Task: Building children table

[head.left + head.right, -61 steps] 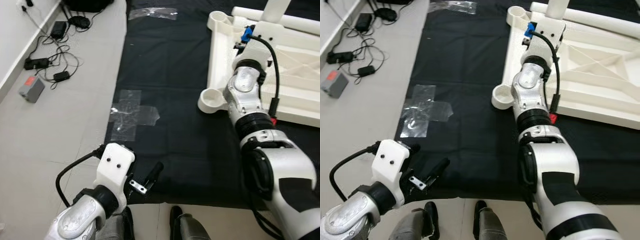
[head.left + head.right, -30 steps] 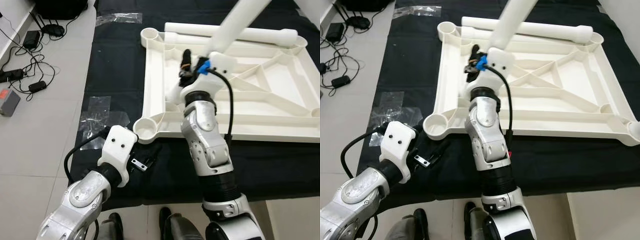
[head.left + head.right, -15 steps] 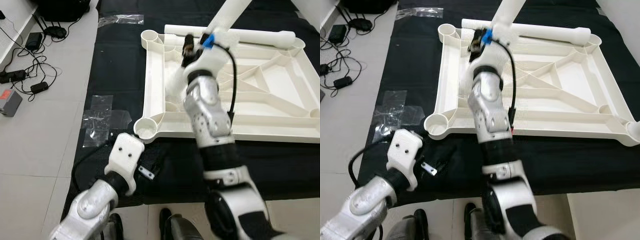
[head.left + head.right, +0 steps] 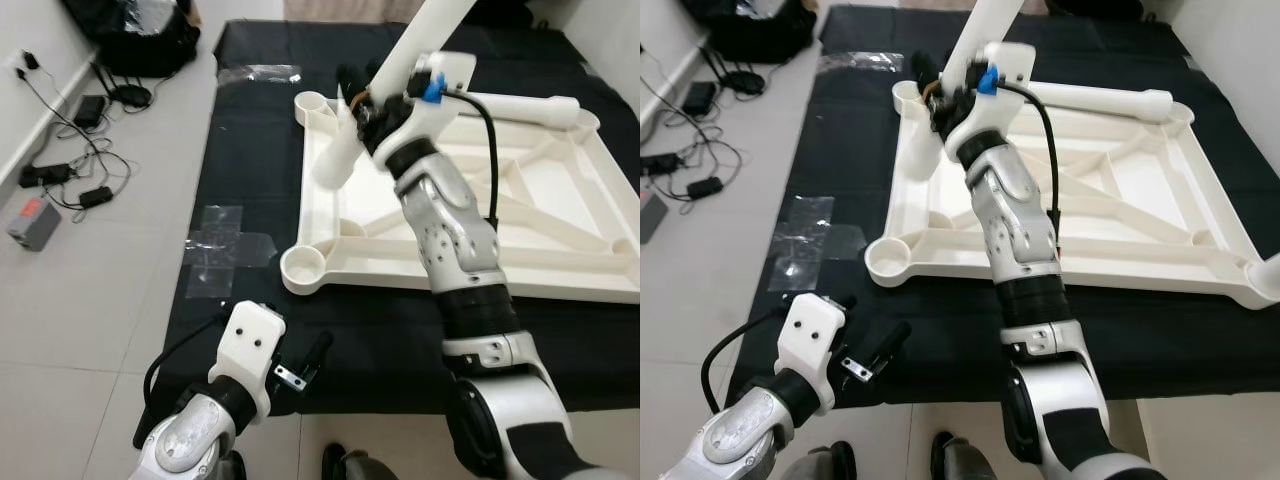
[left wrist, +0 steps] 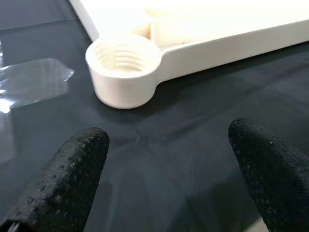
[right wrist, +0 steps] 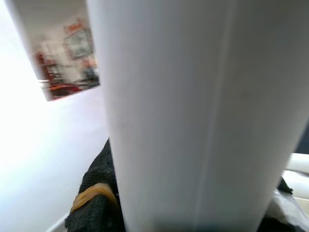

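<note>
An upturned white tabletop [image 4: 520, 215] lies on a black mat [image 4: 260, 150]. The right gripper [image 4: 362, 100], above the tabletop's far left corner, pinches a tilted white table leg [image 4: 395, 75]. The left gripper [image 5: 164, 159] hovers spread near the mat's front edge

The table frame [image 4: 520, 190] lies on the mat [image 4: 260, 150], which covers a raised table. Tape [image 4: 225, 250] sits left of the frame. Cables [image 4: 75, 165] lie on the floor farther left.

Grey tiled floor [image 4: 90, 300] beside a table with a black mat [image 4: 250, 160], cables [image 4: 80, 180] alongside.
</note>
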You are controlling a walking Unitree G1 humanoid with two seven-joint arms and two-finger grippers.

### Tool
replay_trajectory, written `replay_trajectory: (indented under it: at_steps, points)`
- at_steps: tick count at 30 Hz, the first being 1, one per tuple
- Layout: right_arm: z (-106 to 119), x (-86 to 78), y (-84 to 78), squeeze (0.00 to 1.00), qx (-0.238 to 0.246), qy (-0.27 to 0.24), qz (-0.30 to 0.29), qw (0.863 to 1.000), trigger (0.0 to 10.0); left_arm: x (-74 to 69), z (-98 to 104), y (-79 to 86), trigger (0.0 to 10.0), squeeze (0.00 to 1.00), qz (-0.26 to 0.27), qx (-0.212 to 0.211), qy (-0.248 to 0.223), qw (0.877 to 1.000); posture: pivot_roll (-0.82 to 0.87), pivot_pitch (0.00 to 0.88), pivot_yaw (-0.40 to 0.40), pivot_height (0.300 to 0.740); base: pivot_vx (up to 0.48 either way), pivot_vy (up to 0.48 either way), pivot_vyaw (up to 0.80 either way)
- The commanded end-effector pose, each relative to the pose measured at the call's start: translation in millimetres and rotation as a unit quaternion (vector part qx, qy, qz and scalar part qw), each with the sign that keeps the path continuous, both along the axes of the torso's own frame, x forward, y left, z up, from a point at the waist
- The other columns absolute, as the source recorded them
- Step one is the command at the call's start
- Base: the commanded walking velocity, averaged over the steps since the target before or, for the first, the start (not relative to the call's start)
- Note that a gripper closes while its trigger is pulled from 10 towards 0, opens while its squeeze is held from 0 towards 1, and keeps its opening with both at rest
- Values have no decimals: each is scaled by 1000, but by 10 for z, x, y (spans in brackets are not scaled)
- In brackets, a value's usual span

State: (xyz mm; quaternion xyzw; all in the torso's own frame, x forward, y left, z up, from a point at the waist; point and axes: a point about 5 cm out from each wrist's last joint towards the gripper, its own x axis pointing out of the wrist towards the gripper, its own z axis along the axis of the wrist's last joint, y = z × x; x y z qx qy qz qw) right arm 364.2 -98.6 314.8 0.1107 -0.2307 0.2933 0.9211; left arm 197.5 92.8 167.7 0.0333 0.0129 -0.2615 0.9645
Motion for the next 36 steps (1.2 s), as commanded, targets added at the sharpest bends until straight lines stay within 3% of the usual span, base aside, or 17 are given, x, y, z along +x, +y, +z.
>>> replay_trajectory:
  at_steps: [1,5,9,11,12,19,24,31,36]
  points:
    - [-47,-52,33,0,-15,-3,38,999,10000,-36,-49,4,10000,0,1,4,6,1000,96,120,-63,740,0,0,0]
    - [-207,-117,52,0,-55,-6,75,996,10000,-67,-80,0,10000,0,4,0,12,1000,94,117,-61,740,0,0,0]
    - [-454,-249,77,0,-114,2,160,981,10000,-62,-105,-26,10000,0,5,-3,10,1000,93,114,-64,740,0,0,0]
    - [-454,-249,77,0,-114,2,160,981,10000,-62,-105,-26,10000,0,5,-3,10,1000,93,114,-64,740,0,0,0]
    - [-563,-326,57,0,-158,1,206,966,10000,-51,-121,-31,10000,0,5,-3,11,1000,90,119,-63,740,0,0,0]
    - [-498,-315,-38,0,-151,-8,216,965,10000,-54,-138,-46,10000,0,2,-4,10,1000,90,125,-66,740,0,0,0]
    - [-497,-292,-68,0,-182,-16,222,958,10000,-53,-128,-50,10000,0,2,-7,7,1000,88,131,-63,740,0,0,0]
    - [-520,-286,-29,0,-236,-16,277,931,10000,-86,-112,-86,10000,0,-6,-12,7,1000,90,152,-66,740,0,0,0]
    - [-481,-159,4,0,-219,-10,256,941,10000,-115,-108,-111,10000,0,-9,-15,9,1000,94,170,-71,740,0,0,0]
